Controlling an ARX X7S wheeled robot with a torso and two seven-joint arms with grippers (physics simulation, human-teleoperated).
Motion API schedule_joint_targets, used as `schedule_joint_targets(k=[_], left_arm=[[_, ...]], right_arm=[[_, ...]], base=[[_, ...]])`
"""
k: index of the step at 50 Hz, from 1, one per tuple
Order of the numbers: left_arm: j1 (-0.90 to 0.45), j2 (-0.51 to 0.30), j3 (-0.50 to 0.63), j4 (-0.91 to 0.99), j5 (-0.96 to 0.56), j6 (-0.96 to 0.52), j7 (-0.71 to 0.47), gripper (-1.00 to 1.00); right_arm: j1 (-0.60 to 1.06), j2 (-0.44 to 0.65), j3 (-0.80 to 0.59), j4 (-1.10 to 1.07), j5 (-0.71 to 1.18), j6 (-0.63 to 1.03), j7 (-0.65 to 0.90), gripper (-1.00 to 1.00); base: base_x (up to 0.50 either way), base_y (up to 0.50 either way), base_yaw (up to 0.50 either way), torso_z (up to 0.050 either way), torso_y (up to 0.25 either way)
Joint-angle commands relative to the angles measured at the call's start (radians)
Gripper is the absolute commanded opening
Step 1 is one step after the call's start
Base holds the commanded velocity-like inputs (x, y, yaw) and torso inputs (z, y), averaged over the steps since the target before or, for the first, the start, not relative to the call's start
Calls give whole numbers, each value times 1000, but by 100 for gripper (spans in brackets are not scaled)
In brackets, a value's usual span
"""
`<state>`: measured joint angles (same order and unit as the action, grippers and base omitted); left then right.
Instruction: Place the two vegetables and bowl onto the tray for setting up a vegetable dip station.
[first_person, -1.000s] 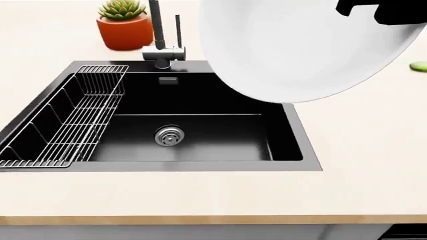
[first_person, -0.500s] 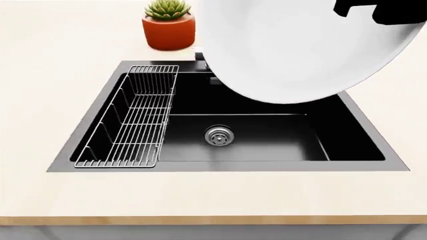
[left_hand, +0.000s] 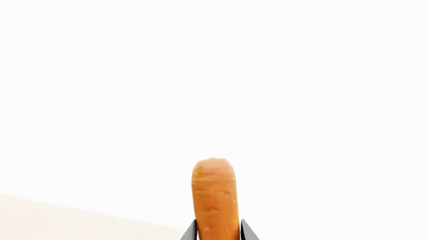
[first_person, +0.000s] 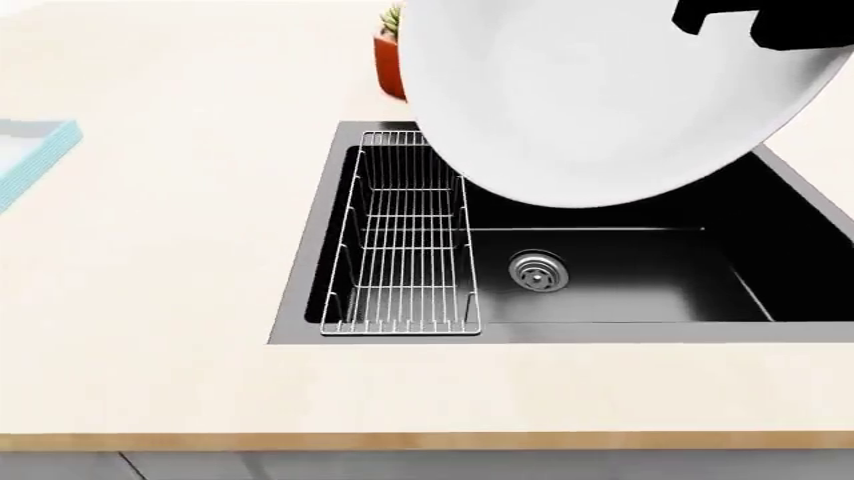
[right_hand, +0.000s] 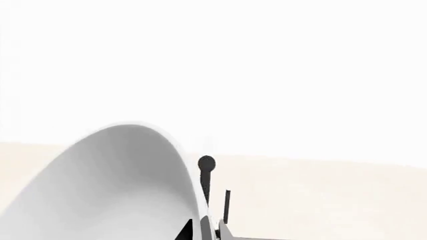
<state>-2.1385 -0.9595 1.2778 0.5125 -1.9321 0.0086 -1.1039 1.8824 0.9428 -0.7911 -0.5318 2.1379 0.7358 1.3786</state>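
Your right gripper (right_hand: 207, 231) pinches the bowl (first_person: 601, 95) by its rim, the left gripper (left_hand: 217, 234) clamps the carrot (left_hand: 213, 197) — the carrying step, I judge — so bring both over the tray (first_person: 30, 150), far to their left.

Open counter: a wide stretch of pale beige countertop (first_person: 160, 260) lies bare between the black recessed sink (first_person: 747, 270) and the light blue-rimmed flat tray (first_person: 30, 150) at the far left edge.
Front strip: bare counter runs along the near side of the sink.
Sink hazard: a silver wire rack (first_person: 400, 240) fills the sink's left end.
Overhead block: a large white round bowl (first_person: 601, 90), held high, hides the sink's back edge.
Back obstacle: a terracotta plant pot (first_person: 391, 50) peeks out beside the bowl.
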Motion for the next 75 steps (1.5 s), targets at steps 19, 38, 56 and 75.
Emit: schedule_joint_targets(k=[19,38,56,75], left_arm=[[9,2,-29,1,0,-9,-3,-100],[19,7,-41,2,3,-18,-5,-100],[24,6,-56,2,5,-25,-7,-100],[32,11,-68,1,6,-34,-10,-100]], right_arm=[[13,-5,-11,5,-9,9,-4,-100],[10,2,-15,4,-13,7,-10,-100],[7,-2,-22,3,-19,6,-16,-100],[48,-12,-41,5,-26,53,-8,-100]], base=[[2,500,0,0,1],[2,500,0,0,0],[2,500,0,0,1],[221,476,0,0,1]])
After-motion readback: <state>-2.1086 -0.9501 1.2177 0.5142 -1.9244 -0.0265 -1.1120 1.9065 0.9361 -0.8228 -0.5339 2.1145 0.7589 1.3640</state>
